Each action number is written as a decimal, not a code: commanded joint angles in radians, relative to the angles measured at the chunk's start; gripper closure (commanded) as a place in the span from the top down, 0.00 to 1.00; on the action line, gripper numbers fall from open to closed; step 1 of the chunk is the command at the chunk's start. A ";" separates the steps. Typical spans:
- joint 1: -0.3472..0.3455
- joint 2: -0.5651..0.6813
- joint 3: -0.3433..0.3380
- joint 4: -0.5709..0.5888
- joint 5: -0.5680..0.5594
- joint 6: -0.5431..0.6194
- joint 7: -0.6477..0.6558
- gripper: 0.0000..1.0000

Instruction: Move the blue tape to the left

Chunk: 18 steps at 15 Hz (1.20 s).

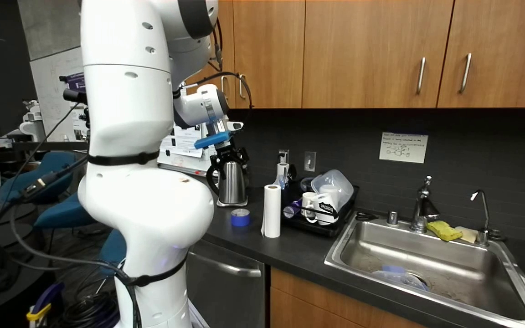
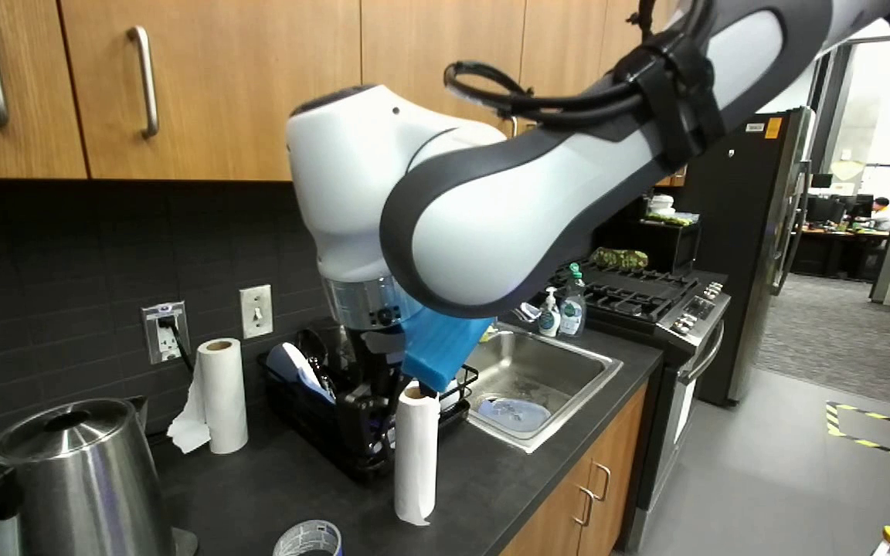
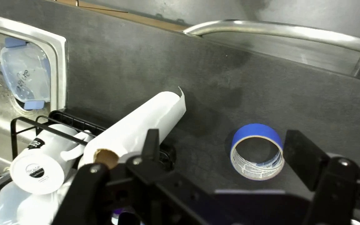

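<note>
Wrist view: gripper fingers spread well apart, nothing clamped; blue tape lies flat on the dark counter, in line with the gap but nearer one finger; judged below the pads, no contact

In an exterior view: tape on the counter between metal kettle and upright paper roll, apart from both; gripper shows higher up, overlapping the kettle by line of sight

In an exterior view: tape cut off at the bottom edge; fingertips hard to read there, dark on dark

Progress, judged: grasp not made; grip, shift left and release all look to be outstanding; no end spot marked, so how far left cannot be told
</note>
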 commanded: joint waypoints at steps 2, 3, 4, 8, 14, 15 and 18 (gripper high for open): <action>0.053 0.045 -0.044 0.057 -0.026 0.016 0.042 1.00; 0.057 0.056 -0.051 0.063 -0.013 0.029 0.053 1.00; 0.062 0.068 -0.056 0.073 -0.008 0.038 0.060 1.00; 0.085 0.132 -0.078 0.103 -0.013 0.048 0.108 0.74; 0.132 0.219 -0.123 0.142 -0.031 0.056 0.125 0.28; 0.140 0.230 -0.131 0.147 -0.034 0.051 0.122 0.21; 0.154 0.255 -0.143 0.151 -0.010 0.032 0.085 0.01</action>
